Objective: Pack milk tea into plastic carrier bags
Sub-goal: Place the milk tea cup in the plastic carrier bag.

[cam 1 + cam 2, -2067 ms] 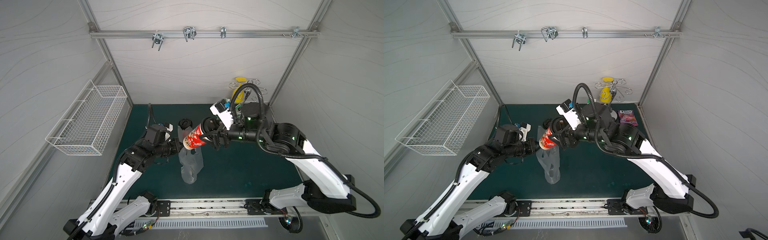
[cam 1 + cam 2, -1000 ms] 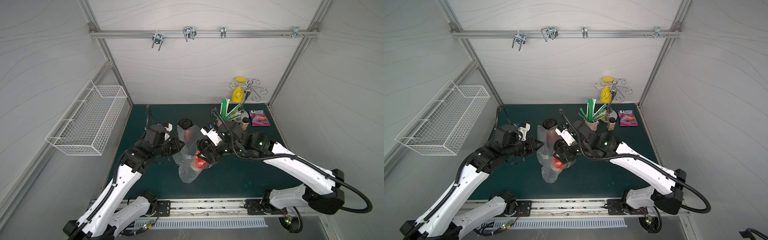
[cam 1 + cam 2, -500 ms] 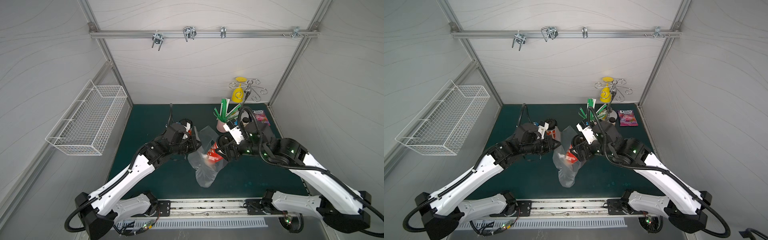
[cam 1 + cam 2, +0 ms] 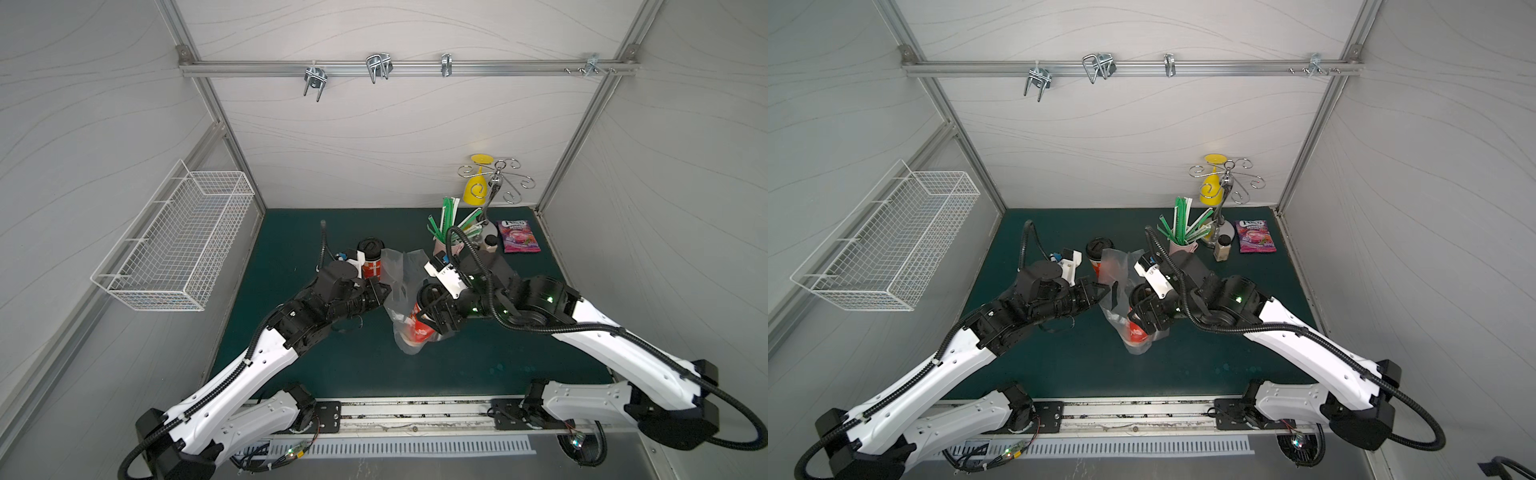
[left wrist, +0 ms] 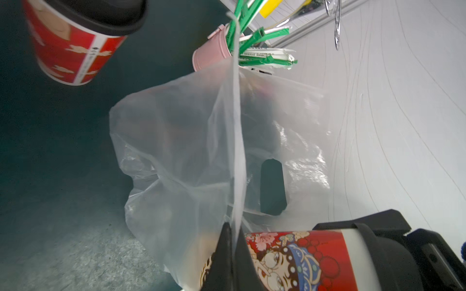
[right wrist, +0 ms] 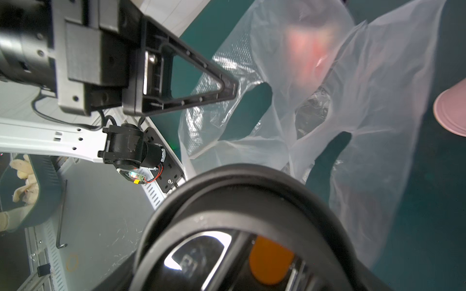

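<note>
Two red, black-lidded milk tea cups: the standing cup [image 4: 371, 261] on the worktop [image 4: 498, 353], the bagged cup [image 4: 415, 332] tilted inside the one clear carrier bag [image 4: 395, 272], its base blurred by plastic. The left pincer [image 4: 385, 289] pinches the bag's edge tight; the right pincer [image 4: 432, 322], jaws wide, grips the bagged cup.

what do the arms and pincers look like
The left arm and right arm have white shells on long links, black joints and ribbed black cable hoses; green lights dot the right one. The left pincer and right pincer are black; the left's fingers are open triangular frames.
</note>
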`<state>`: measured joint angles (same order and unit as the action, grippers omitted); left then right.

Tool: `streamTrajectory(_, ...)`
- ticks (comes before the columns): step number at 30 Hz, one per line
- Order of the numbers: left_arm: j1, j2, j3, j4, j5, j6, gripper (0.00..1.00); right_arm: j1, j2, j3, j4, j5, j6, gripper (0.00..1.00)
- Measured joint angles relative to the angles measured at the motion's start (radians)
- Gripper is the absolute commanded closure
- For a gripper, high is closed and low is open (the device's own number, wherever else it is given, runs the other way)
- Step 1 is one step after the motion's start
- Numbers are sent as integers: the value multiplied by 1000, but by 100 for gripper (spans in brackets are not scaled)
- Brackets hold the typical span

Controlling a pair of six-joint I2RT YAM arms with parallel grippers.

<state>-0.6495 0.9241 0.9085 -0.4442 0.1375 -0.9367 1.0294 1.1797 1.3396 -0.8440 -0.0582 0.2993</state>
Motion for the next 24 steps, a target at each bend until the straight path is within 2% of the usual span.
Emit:
streamTrajectory(6,64,-32,-37,-2,5,-10,100,12,76,0,23,28,-1,19)
streamTrajectory(24,120,-42,-37,-31,36,2,100,18,175,51,16,112,-37,19)
